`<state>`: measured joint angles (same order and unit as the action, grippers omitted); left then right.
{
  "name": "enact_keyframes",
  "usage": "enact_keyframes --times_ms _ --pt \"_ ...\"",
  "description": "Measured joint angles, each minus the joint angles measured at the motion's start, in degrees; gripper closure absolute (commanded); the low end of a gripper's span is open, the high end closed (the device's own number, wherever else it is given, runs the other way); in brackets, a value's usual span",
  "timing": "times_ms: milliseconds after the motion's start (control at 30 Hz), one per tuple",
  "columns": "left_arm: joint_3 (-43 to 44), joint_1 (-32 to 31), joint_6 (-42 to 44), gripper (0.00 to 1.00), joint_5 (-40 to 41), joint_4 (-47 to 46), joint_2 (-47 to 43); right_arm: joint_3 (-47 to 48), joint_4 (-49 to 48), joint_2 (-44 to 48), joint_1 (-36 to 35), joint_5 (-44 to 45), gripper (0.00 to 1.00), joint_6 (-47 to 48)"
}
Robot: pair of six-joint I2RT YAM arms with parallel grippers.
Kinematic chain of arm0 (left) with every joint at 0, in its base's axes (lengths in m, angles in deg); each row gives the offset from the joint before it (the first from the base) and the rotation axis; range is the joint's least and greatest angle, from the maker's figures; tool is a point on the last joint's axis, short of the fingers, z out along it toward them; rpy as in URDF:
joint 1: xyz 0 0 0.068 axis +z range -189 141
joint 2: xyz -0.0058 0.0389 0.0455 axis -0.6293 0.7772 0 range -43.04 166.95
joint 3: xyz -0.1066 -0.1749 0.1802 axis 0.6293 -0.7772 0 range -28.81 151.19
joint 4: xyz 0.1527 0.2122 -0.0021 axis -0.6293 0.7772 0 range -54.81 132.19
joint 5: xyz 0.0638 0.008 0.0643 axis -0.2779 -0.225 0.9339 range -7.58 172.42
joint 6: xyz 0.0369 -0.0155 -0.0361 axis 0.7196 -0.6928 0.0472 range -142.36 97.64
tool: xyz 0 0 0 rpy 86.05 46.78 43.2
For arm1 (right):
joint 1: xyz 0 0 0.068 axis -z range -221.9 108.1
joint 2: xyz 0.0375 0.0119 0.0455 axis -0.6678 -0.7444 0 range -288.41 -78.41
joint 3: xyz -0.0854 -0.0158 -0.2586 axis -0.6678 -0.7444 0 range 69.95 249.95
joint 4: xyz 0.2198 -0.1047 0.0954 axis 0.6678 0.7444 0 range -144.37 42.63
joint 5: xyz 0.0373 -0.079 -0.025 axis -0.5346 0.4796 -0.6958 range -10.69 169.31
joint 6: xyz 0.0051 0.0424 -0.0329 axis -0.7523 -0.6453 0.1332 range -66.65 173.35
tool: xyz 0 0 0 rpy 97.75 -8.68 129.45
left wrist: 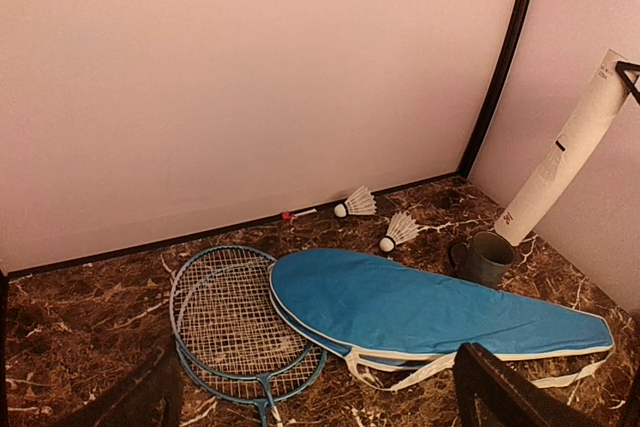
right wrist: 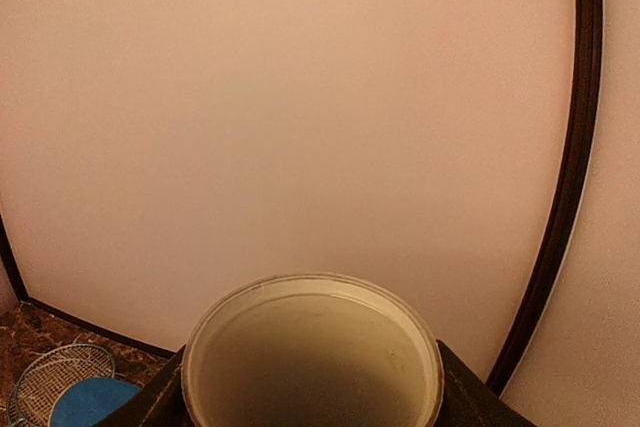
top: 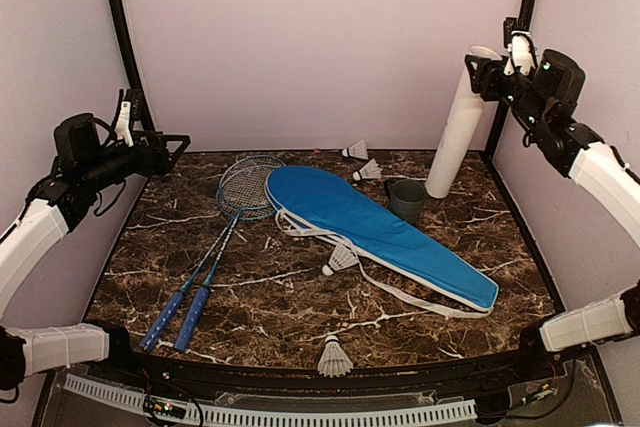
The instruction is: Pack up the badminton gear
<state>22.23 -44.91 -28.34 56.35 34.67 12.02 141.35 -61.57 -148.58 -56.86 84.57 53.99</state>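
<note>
Two blue-handled rackets [top: 212, 252] lie crossed on the left of the marble table, heads next to the blue zip bag [top: 372, 227]. White shuttlecocks lie at the back [top: 356, 150] [top: 368, 171], beside the bag [top: 340, 260] and at the front edge [top: 335, 357]. The white tube [top: 455, 132] stands tilted at the back right, its open mouth [right wrist: 312, 357] up. My right gripper [top: 490, 72] is shut on its top end. The dark mug [top: 407, 200] sits on the table by the tube's foot. My left gripper [top: 168, 150] is open and empty, high at the left.
Pink walls enclose the table on three sides, with black posts in the back corners [top: 115, 37]. A small red-tipped stick [left wrist: 298, 214] lies by the back wall. The bag's white strap [top: 400, 297] trails toward the front.
</note>
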Motion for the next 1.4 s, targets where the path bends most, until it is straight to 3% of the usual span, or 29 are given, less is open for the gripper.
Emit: enact_keyframes --times_ms 500,867,1200,1400 --pt "-0.87 -2.32 1.75 0.04 -5.03 -1.27 0.2 3.65 -0.15 -0.15 -22.58 2.16 0.39 -1.88" --pt "-0.94 -4.15 3.02 0.04 -6.86 -1.81 1.27 3.8 0.83 -1.66 -24.15 5.29 0.39 -1.68" --pt "0.37 -16.33 3.91 0.04 -8.04 -2.49 6.62 5.62 -1.05 -2.75 -29.66 2.01 0.4 -7.1" --pt "2.93 -24.35 5.07 0.03 -7.21 -2.97 10.93 4.0 -8.33 -7.28 -34.53 -0.02 0.4 -13.05"
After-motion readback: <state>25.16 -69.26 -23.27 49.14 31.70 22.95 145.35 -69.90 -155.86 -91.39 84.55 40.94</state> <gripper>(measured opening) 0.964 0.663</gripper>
